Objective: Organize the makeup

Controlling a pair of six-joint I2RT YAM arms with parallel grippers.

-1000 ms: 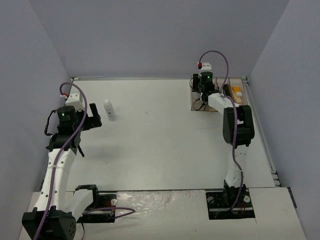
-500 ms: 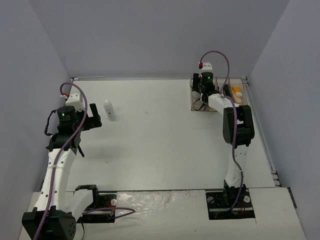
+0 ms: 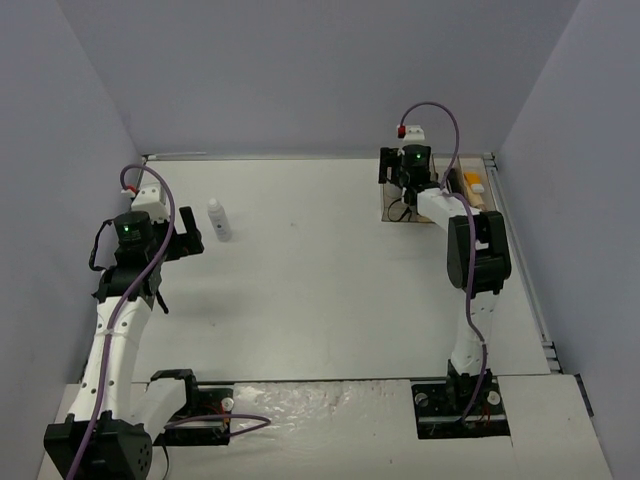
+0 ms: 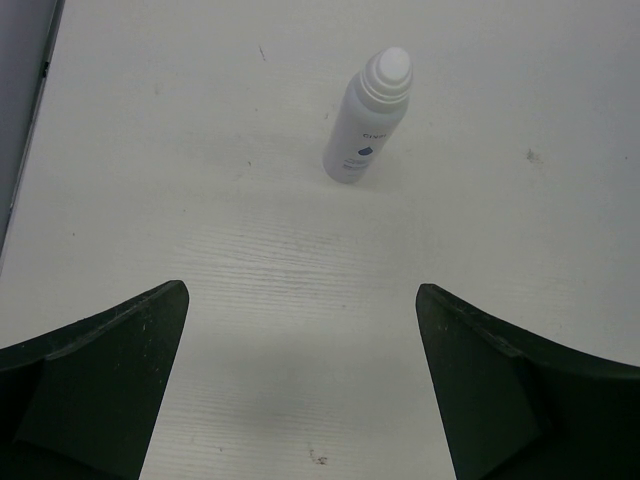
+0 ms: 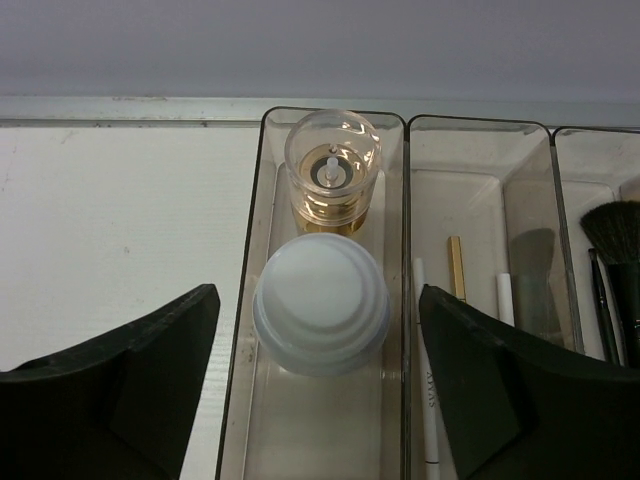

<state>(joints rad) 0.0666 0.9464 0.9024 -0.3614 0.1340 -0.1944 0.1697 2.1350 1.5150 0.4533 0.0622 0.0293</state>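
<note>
- Right wrist view: the right gripper (image 5: 318, 300) hangs over the smoky organizer box (image 5: 407, 220), jaws apart, one either side of the white-capped bottle (image 5: 320, 305) with a sliver of gap each way. Nothing is clamped.
- That bottle stands upright in the leftmost compartment, just in front of the glass bottle (image 5: 332, 175) of tan liquid; whether the two touch cannot be told from above.
- Next door, thin pencils (image 5: 455, 268) lie along the second compartment, and a black brush (image 5: 610, 235) sits in the third.
- Judgement: this looks like the release of a placed bottle. To do it well, the jaws should stay parted and the wrist rise straight up, with no sideways drift. The compartment is narrow, and a nudge could tip the bottle onto its glass neighbour.
- Left wrist view: the left gripper (image 4: 302, 290) hovers with jaws spread wide and empty, aimed at the lone white bottle (image 4: 367, 120), upright on the bare desk (image 4: 200, 150) and well apart from the box.
- That one likely goes next. The jaws should centre on its body and close low, below the cap, so it does not topple.
</note>
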